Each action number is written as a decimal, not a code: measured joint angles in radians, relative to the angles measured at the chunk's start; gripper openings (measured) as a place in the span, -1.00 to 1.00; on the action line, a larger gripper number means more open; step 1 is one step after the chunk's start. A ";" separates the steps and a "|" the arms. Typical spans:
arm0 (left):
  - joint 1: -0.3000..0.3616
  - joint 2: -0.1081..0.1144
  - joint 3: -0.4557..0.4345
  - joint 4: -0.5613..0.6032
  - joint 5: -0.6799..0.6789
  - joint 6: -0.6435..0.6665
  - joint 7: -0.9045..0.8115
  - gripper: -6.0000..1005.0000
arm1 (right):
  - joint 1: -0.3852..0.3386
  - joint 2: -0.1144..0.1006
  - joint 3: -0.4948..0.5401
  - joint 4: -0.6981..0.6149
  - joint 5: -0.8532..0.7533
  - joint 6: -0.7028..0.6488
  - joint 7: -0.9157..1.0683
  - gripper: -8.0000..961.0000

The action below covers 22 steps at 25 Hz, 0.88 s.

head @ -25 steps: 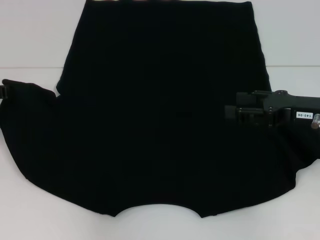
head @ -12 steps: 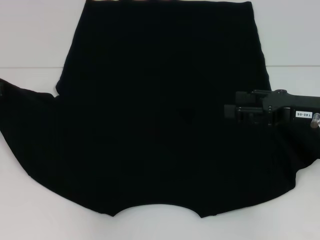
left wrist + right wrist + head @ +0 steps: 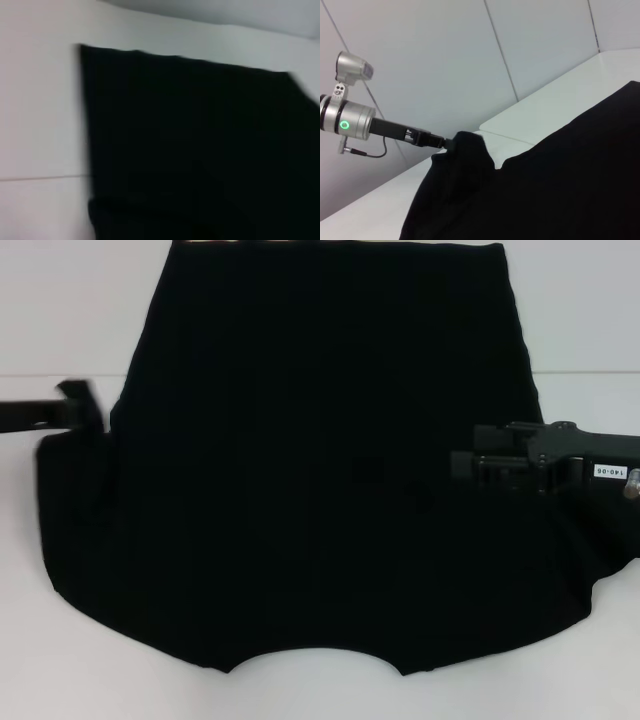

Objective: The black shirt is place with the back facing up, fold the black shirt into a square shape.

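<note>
In the head view we see the shirt [image 3: 320, 460], a big sheet of matte black fabric, spread flat over the white desk [image 3: 60, 660], its curved neckline at the near edge and its straight hem at the far edge. At the left side the sleeve is lifted and folded inward, and our left gripper [image 3: 85, 410] sits at that raised edge, just starting to open. Our right gripper [image 3: 465, 468] reaches in from the right over the shirt's right half; we cannot tell how wide it stands.

The left wrist view shows only soft black cloth [image 3: 200, 150] with a straight edge and a square corner against the pale desk [image 3: 40, 125]; no fingers appear.

The right wrist view gives what the head view lacks: the left arm's silver wrist with a green ring light, and the left gripper [image 3: 447, 143] at a peaked bunch of shirt [image 3: 545, 190], lifted above the desk [image 3: 555, 107], with the fabric draping down smoothly from it.
</note>
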 joint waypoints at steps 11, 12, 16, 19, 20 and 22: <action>-0.004 -0.078 0.215 -0.044 -0.215 0.029 0.006 -0.71 | -0.010 -0.003 0.009 -0.003 0.010 0.000 0.001 0.62; -0.003 -0.076 0.218 -0.051 -0.237 0.033 0.008 -0.69 | -0.010 -0.005 0.016 -0.003 0.010 0.000 0.003 0.62; 0.013 -0.074 0.210 -0.046 -0.264 0.039 0.012 -0.64 | -0.010 -0.011 0.060 -0.002 0.010 -0.003 0.005 0.62; 0.026 -0.063 0.209 -0.044 -0.269 0.042 0.023 -0.45 | -0.011 -0.016 0.085 -0.001 0.010 -0.009 0.006 0.62; 0.031 -0.058 0.210 -0.042 -0.276 0.047 0.028 -0.36 | -0.012 -0.017 0.088 -0.001 0.010 -0.011 0.006 0.62; 0.044 -0.049 0.208 -0.032 -0.310 0.088 0.049 -0.18 | -0.014 -0.020 0.095 -0.004 0.010 -0.012 0.013 0.62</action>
